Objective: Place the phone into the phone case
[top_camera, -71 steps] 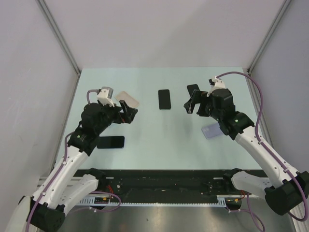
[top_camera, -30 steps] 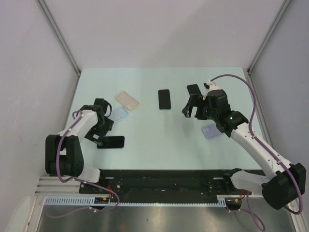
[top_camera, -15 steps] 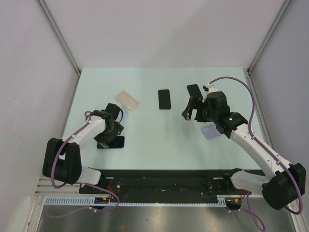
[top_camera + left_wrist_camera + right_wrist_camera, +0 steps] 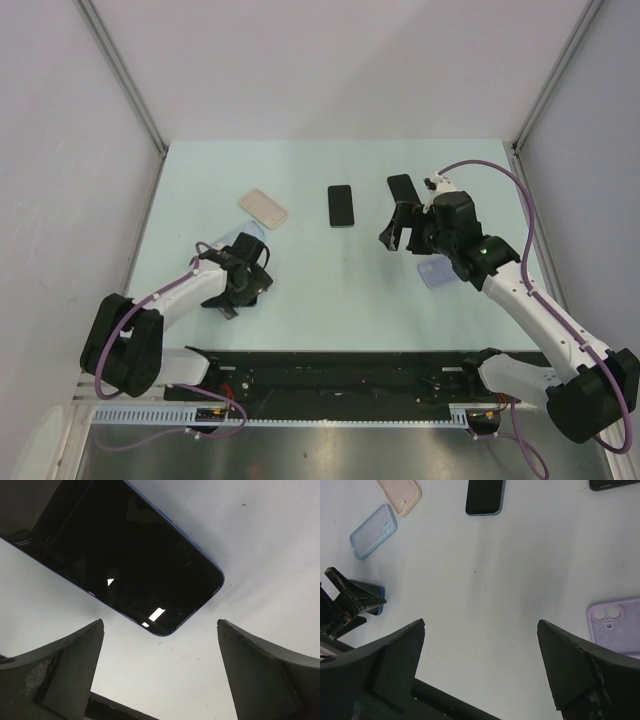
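A dark phone with a blue rim (image 4: 110,555) lies flat on the table, its rounded corner just ahead of my open, empty left gripper (image 4: 160,622). In the top view that gripper (image 4: 248,283) hovers low over the phone and hides most of it. A light blue case (image 4: 372,531) and a pink case (image 4: 399,496) lie beyond it, camera holes showing. My right gripper (image 4: 480,622) is open and empty, high above bare table; in the top view it (image 4: 395,228) is at right of centre. A purple case (image 4: 615,625) lies to its right.
A second dark phone (image 4: 341,205) lies at the far middle and a black phone or case (image 4: 402,187) at the far right. The pink case (image 4: 263,208) and blue case (image 4: 245,238) sit far left. Grey walls enclose the table (image 4: 320,280).
My left arm has swung its gripper down and nearer, from beside the cases to low over the dark phone. The right arm has barely moved.
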Controlling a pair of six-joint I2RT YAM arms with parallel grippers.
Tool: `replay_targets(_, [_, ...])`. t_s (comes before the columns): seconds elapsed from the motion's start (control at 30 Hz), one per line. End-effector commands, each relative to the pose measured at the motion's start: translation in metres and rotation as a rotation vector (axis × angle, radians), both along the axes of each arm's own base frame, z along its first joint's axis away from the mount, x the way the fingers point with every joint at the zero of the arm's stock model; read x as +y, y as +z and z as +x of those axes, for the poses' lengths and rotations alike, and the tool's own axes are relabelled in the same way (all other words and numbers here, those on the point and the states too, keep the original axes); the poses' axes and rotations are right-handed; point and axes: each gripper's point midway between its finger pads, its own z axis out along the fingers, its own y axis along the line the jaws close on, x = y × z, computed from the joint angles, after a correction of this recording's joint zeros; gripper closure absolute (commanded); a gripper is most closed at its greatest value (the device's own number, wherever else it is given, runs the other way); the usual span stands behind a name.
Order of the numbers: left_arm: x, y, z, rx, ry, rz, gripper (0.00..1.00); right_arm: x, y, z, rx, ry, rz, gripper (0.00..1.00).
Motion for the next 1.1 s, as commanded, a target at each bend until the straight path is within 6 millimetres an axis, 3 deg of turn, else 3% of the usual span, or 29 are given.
replay_targets(0.0, [-0.009,0.003,0.012,-0.092,-0.042,-0.039,0.00,-0.006,0.004,-0.003,-0.015,-0.003,-0.017,0.00])
replay_targets(0.17, [-0.018,-0.001,0.021,-0.141,-0.093,-0.072,0.00,-0.008,0.003,-0.001,-0.014,-0.014,-0.019,0.00])
replay_targets(0.37, [-0.039,0.014,0.061,-0.242,-0.234,-0.055,0.00,-0.011,0.003,-0.003,-0.014,-0.017,-0.022,0.00])
replay_targets(0.4, [-0.041,0.008,0.065,-0.217,-0.252,-0.039,0.00,-0.012,0.003,-0.003,-0.014,-0.020,-0.022,0.00])
replay_targets(0.53, [-0.078,0.032,0.105,-0.268,-0.398,-0.079,0.00,-0.016,0.004,-0.005,-0.018,-0.029,-0.027,0.00])
replay_targets(0.6, [-0.091,0.042,0.114,-0.266,-0.502,-0.072,0.00,-0.018,0.005,-0.006,-0.020,-0.037,-0.025,0.00])
replay_targets(0.63, [-0.098,0.059,0.127,-0.297,-0.590,-0.036,0.00,-0.018,0.005,-0.007,-0.017,-0.035,-0.023,0.00])
replay_targets(0.8, [-0.068,0.094,0.122,-0.293,-0.833,0.185,0.01,-0.023,0.006,-0.011,-0.018,-0.043,-0.031,0.00])
replay_targets(0.9, [-0.027,0.104,0.114,-0.260,-0.886,0.388,0.02,-0.024,0.005,-0.014,-0.021,-0.047,-0.031,0.00])
replay_targets(0.93, [-0.008,0.096,0.108,-0.214,-0.918,0.477,0.02,-0.025,0.005,-0.015,-0.022,-0.046,-0.029,0.00])
replay_targets(1.0, [-0.011,0.094,0.108,-0.264,-1.010,0.468,0.02,-0.023,0.001,-0.016,-0.012,-0.042,-0.023,0.00])
replay_targets(1.03, [-0.010,0.078,0.098,-0.223,-1.161,0.476,0.02,-0.022,-0.001,-0.016,-0.005,-0.038,-0.020,0.00])
replay_targets(1.07, [-0.027,0.071,0.090,-0.245,-1.268,0.393,0.02,-0.021,-0.002,-0.016,-0.002,-0.036,-0.013,0.00])
